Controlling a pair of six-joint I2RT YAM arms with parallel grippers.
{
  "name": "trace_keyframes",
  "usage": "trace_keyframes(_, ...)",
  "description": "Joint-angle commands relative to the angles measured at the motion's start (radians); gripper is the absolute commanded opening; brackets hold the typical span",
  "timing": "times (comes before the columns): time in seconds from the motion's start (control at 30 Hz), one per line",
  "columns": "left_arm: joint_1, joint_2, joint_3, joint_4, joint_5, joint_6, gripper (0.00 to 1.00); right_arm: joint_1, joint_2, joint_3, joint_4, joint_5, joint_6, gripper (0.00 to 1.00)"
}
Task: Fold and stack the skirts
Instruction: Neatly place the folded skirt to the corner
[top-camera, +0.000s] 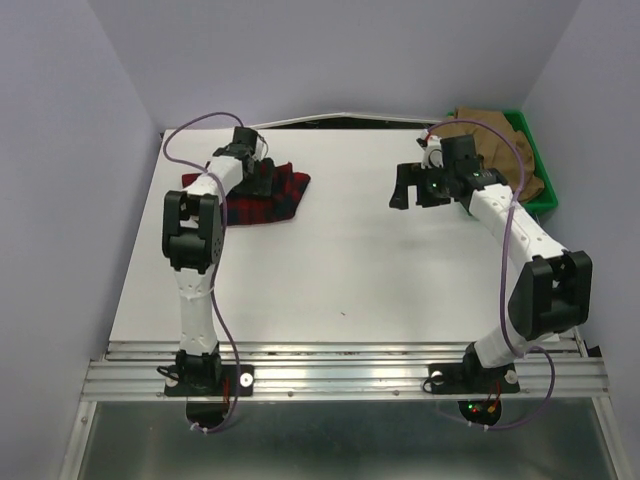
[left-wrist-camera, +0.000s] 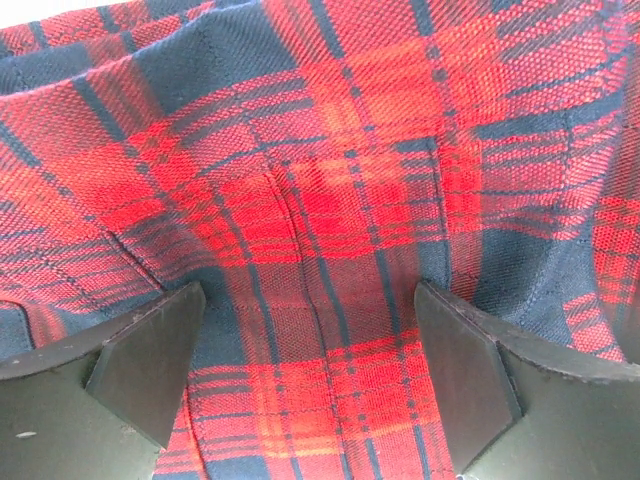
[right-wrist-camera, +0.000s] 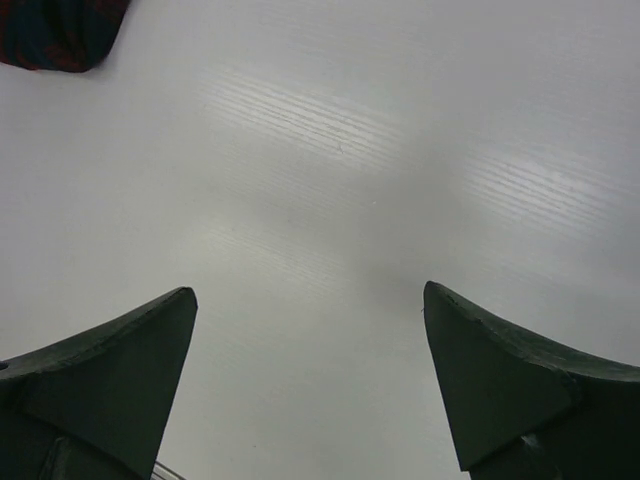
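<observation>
The red plaid skirt (top-camera: 272, 195) lies bunched at the far left of the tabletop (top-camera: 350, 270); the left tool (left-wrist-camera: 310, 300) hangs close over it, spread wide, gripping nothing; the right tool (top-camera: 411, 188) is equally wide and empty above bare surface; the tan skirt (top-camera: 495, 140) sits in the green tray (top-camera: 541, 168). Sliding the plaid one to the back left corner seems the step in hand; next, push it on into that corner with the open tool.
</observation>
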Motion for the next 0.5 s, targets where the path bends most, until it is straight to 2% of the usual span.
trace_keyframes(0.0,0.076,0.158,0.198,-0.158,0.044,0.280,0.98,-0.018,-0.001,0.030,0.023,-0.018,-0.006,1.00)
trace_keyframes(0.13,0.118,0.308,0.483,-0.248,0.041,0.324,0.98,-0.018,0.008,0.030,0.022,-0.028,-0.008,1.00)
trace_keyframes(0.17,0.124,0.369,0.602,-0.282,0.038,0.333,0.98,-0.018,0.008,0.029,0.024,-0.026,-0.006,1.00)
trace_keyframes(0.2,0.126,0.388,0.646,-0.281,0.038,0.347,0.99,-0.018,0.008,0.029,0.023,-0.025,-0.008,1.00)
trace_keyframes(0.3,0.127,0.430,0.717,-0.240,0.015,0.393,0.99,-0.018,0.005,0.023,0.022,-0.018,-0.011,1.00)
trace_keyframes(0.47,0.138,0.408,0.652,-0.073,0.031,0.497,0.99,-0.018,-0.001,0.016,0.021,-0.018,-0.017,1.00)
